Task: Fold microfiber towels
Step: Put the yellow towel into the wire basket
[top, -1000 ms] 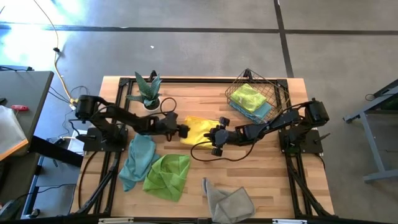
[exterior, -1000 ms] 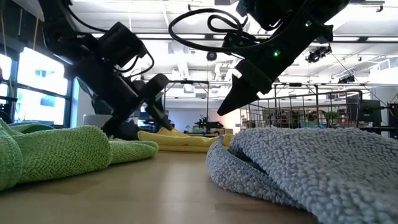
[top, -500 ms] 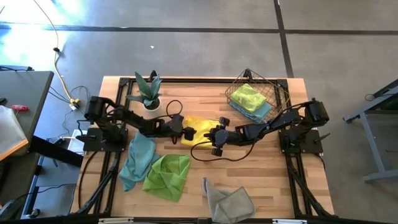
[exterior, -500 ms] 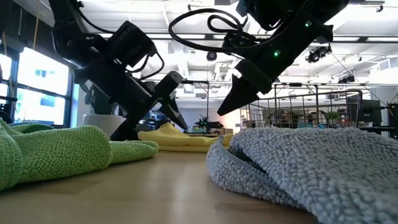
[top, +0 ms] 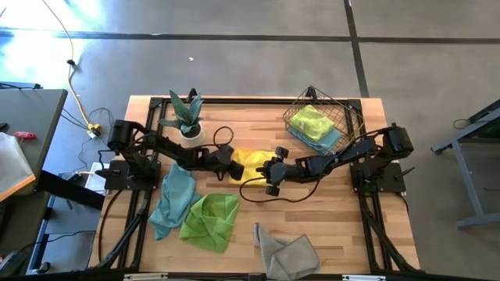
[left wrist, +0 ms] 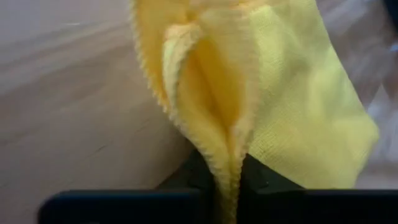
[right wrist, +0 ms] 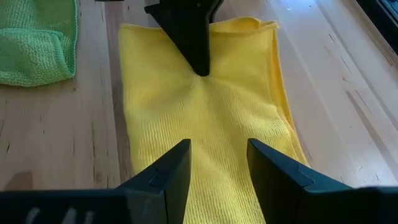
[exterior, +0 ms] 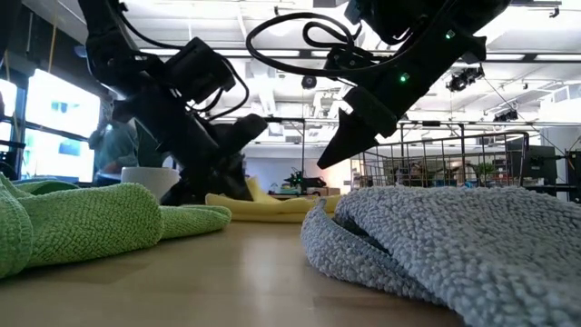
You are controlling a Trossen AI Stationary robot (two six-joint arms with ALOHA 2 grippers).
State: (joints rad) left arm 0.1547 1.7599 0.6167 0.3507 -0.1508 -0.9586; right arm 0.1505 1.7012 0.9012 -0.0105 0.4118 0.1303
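Note:
A bright yellow towel (top: 258,158) lies spread on the wooden table's middle. My left gripper (top: 232,165) is at its left edge, shut on it. My right gripper (right wrist: 217,158) hangs open above the towel's right part, clear of it in the low view (exterior: 338,150). A teal towel (top: 173,199), a lime green towel (top: 209,221) and a grey towel (top: 287,251) lie crumpled nearer the table's near edge. My left gripper pinches the yellow towel's left edge (left wrist: 229,163) between its two fingers (left wrist: 194,177), with the cloth bunched up into a raised fold there. The fingers come from the table's left, slanting down. The towel's other parts (right wrist: 205,124) lie flat on the table.
A copper wire basket (top: 332,117) at the far right holds a green towel and a teal one. A potted plant (top: 186,115) stands at the far left, behind my left arm. Bare wood lies between the yellow towel and the grey one.
My left gripper has gone a little toward the table's right and down onto the yellow towel's left edge, rolling slightly, and has shut on it, bunching the edge. My right arm has kept still.

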